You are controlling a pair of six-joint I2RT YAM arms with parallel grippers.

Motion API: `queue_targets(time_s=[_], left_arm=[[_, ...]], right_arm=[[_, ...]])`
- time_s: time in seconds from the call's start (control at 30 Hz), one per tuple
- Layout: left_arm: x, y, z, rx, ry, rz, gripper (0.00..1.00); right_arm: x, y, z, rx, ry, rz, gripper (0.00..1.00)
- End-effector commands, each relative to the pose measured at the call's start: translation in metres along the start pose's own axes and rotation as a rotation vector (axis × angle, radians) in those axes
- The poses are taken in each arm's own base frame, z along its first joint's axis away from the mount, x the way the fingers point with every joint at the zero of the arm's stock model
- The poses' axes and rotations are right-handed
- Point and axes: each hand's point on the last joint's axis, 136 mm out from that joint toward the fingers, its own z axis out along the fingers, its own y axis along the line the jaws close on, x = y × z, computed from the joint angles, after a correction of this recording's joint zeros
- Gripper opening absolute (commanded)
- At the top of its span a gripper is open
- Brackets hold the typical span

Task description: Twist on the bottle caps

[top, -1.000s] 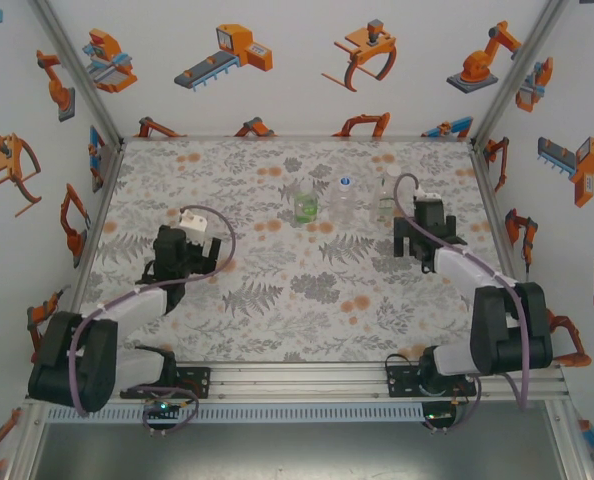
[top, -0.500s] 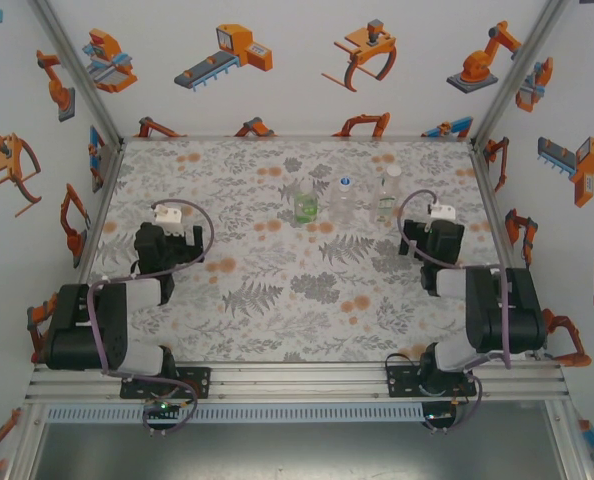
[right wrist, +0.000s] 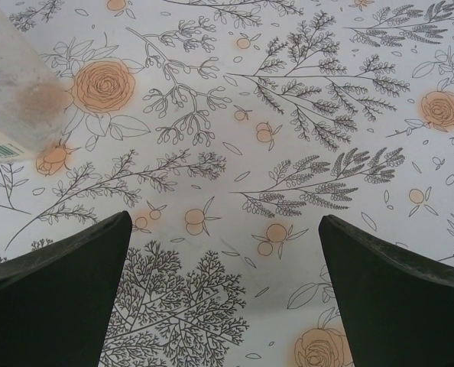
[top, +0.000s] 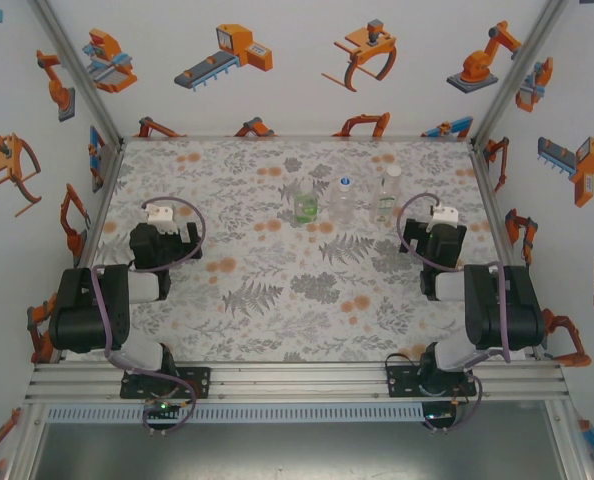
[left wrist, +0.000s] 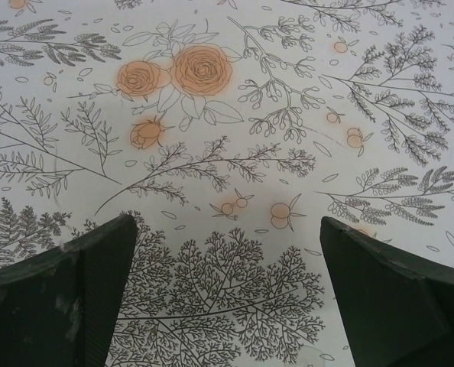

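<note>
Wide open and empty: left tool, right tool. Three bottles stand upright near the far edge of the surface, caps apparently fitted; confirm each sits square.

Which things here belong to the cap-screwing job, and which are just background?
Job: green-label bottle, plain bottle, slim bottle, blue cap, white cap, left gripper, right gripper.
Background: floral table cover, wall stickers.
</note>
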Motion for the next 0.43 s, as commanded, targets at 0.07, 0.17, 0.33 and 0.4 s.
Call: queue_targets(time_s=[0.07, 0.17, 0.33, 0.4], left_arm=[[-0.013, 0.0027, 0.0025, -0.016, -0.029, -0.024, 0.97], [-0.0122, 0.0028, 0.0023, -0.017, -0.028, -0.024, 0.97], [-0.0123, 0.0028, 0.0023, -0.017, -0.028, -0.023, 0.97], [-0.0124, 0.0027, 0.0022, -0.017, -0.029, -0.024, 0.97]], right_arm=[[-0.0122, -0.0026, 0.0009, 0.01, -0.044, 0.021, 0.99], [-0.0129, -0.0023, 0.0011, 0.008, -0.045, 0.021, 0.99], [-0.0128, -0.0022, 0.0015, 0.007, -0.042, 0.022, 0.99], [-0.0119, -0.0052, 0.0001, 0.024, -0.044, 0.026, 0.99]])
